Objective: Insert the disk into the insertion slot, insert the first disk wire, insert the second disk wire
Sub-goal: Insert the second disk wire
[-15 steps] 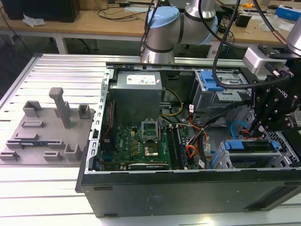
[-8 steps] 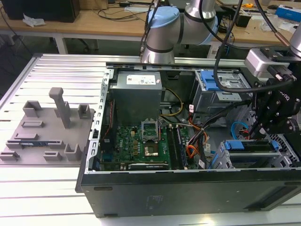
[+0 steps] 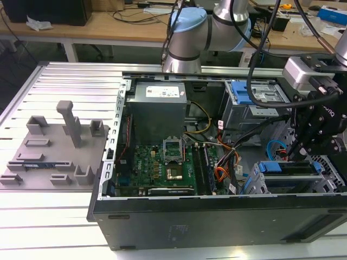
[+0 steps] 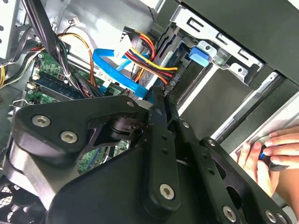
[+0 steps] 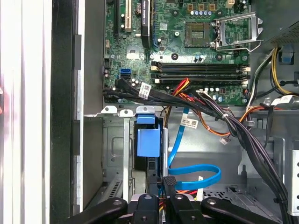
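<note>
- Gripper [image 5: 161, 186] first, nearest to us in both wrist views: its black fingers [image 4: 161, 121] sit nearly closed beside the blue cable, reaching down into the open computer case [image 3: 217, 222]. Whether they pinch anything between them we cannot tell.
- Just beyond the fingertips we see the second disk wire [image 5: 196, 173], a glossy light-blue flat cable that loops past the gripper and rises toward the motherboard [image 5: 187, 42].
- Beside that loop we find the first disk wire [image 4: 149, 63], a bundle of red, orange and yellow strands, running down close to the fingertips; its plug end is hidden from us.
- Next we meet the disk [image 5: 148, 140], already seated in the insertion slot [image 5: 110, 154]; its bright blue carrier bracket shows at the end of the grey perforated cage. In the exterior view we place disk [image 3: 287, 168] and slot [image 3: 255, 187] at the case's near corner on that view's right.
- A person's hand [image 4: 268, 156] rests at the case's outer edge in the second wrist view, fingers on a small blue object.
- Farther off, in the exterior view, we note the grey power-supply box [image 3: 157, 108], the taller cage with a blue latch [image 3: 255, 97], and a grey fixture plate [image 3: 51, 149] on the table at that view's left.
</note>
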Controlling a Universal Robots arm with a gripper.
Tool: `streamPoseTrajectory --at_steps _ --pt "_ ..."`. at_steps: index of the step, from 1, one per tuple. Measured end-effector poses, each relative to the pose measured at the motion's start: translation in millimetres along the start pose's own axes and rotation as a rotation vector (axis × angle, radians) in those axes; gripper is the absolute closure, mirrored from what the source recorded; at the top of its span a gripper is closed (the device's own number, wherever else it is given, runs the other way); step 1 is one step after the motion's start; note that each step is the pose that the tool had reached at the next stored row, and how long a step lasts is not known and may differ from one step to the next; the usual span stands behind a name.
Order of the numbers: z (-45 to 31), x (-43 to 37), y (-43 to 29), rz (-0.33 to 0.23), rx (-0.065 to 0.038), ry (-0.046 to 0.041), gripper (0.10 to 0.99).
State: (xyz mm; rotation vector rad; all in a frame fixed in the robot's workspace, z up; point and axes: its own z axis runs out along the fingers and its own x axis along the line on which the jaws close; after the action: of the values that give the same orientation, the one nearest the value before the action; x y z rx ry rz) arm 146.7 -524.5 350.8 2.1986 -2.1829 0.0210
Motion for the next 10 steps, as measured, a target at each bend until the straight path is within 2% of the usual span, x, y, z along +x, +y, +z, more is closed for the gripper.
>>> streamPoseTrajectory --at_steps 10 --pt "0.4 2.6 -1.3 0.0 0.0 0.0001 0.925"
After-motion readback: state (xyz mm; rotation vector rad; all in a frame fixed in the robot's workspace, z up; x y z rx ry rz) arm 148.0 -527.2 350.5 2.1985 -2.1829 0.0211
